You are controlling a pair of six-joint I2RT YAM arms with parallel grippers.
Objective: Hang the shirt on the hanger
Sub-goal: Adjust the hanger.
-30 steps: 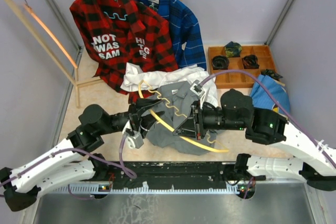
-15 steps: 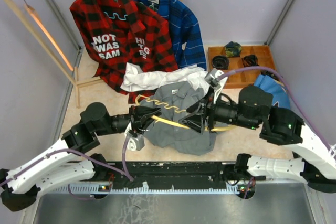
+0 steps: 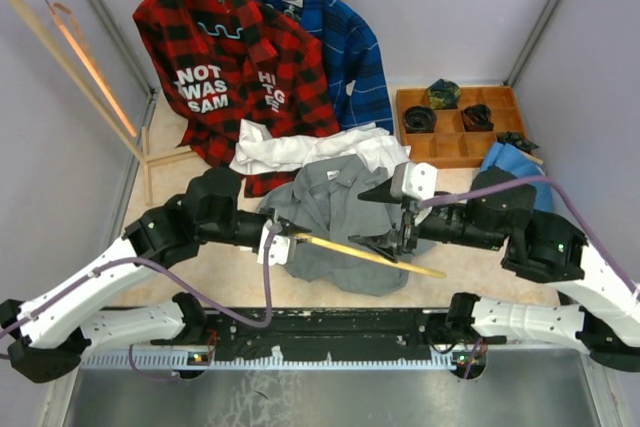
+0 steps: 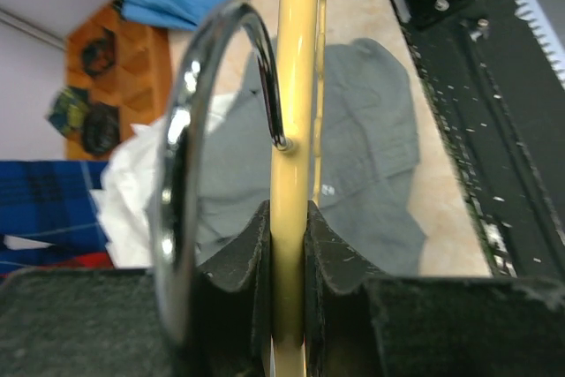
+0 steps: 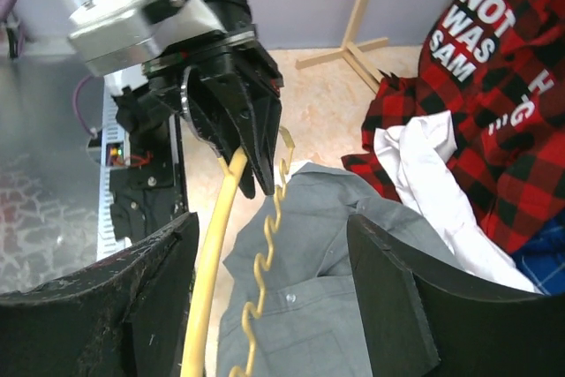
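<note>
Little is done: we find the left gripper (image 3: 277, 237) clamped on the hanger (image 3: 370, 255), held over the shirt (image 3: 335, 197), which lies crumpled on the table (image 3: 450, 292). Right gripper (image 3: 357, 218) stands open, empty. Threading both shoulders remains.

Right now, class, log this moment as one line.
left claw: shut on hanger | right claw: open, over shirt | shirt: not yet on hanger

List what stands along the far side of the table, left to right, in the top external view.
wooden clothes rack → red-black plaid shirt → blue plaid shirt → wooden compartment tray
</note>
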